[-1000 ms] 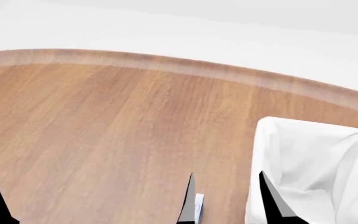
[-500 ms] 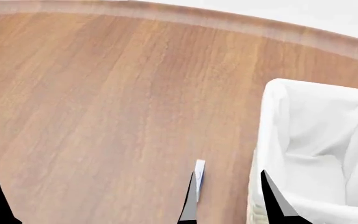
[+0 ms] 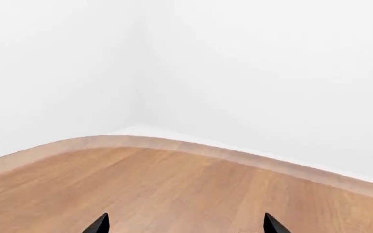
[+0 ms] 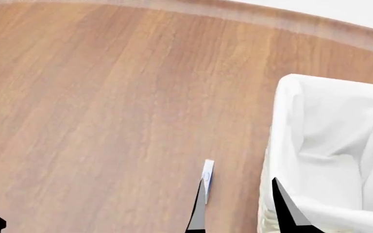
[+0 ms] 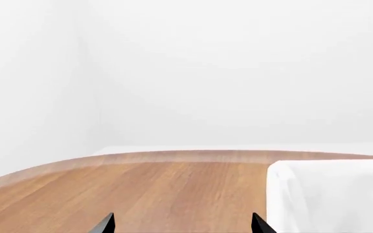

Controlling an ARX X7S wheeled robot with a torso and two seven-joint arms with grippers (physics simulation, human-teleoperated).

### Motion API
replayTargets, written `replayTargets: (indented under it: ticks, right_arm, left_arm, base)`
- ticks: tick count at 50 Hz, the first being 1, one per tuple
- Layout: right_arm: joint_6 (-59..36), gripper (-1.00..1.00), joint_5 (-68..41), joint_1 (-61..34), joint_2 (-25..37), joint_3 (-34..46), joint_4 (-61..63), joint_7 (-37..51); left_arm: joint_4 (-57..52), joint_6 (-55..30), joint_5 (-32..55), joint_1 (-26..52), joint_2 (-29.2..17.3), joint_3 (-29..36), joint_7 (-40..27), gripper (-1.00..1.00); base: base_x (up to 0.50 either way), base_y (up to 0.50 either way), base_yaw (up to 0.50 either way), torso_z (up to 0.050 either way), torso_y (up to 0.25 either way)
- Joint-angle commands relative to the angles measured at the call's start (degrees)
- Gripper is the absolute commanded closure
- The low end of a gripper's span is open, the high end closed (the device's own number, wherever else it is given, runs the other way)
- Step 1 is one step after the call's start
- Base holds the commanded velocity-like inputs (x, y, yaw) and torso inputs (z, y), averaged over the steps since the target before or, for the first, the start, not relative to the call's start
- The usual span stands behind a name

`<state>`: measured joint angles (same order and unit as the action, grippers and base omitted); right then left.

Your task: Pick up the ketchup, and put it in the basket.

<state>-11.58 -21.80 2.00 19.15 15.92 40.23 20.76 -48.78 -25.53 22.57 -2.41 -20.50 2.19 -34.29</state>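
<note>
Two gripper tips of the right gripper (image 4: 235, 206) stand spread apart, empty, beside the basket (image 4: 283, 145) at the desk's (image 4: 109, 97) right. Ketchup unseen. Left gripper (image 3: 184, 224) also spread, empty.

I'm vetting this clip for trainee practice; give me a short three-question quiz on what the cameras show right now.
1. True or false: the ketchup is visible in some view.
2. In the head view, on which side of the table does the basket sit? A) left B) right C) centre
3. What lines the basket?

Key:
1. False; no bottle shows in any view.
2. B
3. A white cloth, folded over the rim.
</note>
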Motion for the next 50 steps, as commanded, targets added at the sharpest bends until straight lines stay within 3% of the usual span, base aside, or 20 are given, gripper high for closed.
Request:
replayTargets:
  ticks: [1, 21, 33, 50]
  right_arm:
    - [1.5, -1.0, 0.5, 0.2, -0.8, -1.6, -1.5, -1.8]
    - [1.4, -1.0, 0.2, 0.0, -0.5, -1.2, -1.3, -1.3]
    - [1.5, -1.0, 0.1, 0.0, -0.3, -1.0, -1.3, -1.1]
    - [1.4, -1.0, -0.2, -0.2, 0.0, -0.9, -1.6, -0.6]
  left_arm:
    - [7.3, 4.2, 2.3, -0.2, 4.0, -4.9, 0.5, -1.0]
    - [15.3, 6.3, 7.4, 0.1, 7.9, -11.3, -2.8, -1.0]
    - [16.8, 4.5, 6.3, 0.8, 10.1, -15.2, -11.3, -1.0]
    - [17.9, 0.9, 6.0, 1.9, 11.1, -16.7, -17.9, -1.0]
  base:
    - [0.0, 0.0, 0.0, 0.0, 0.0]
    - [0.0, 0.0, 0.0, 0.0, 0.0]
    - [0.0, 0.0, 0.0, 0.0, 0.0]
    - [0.0, 0.0, 0.0, 0.0, 0.0]
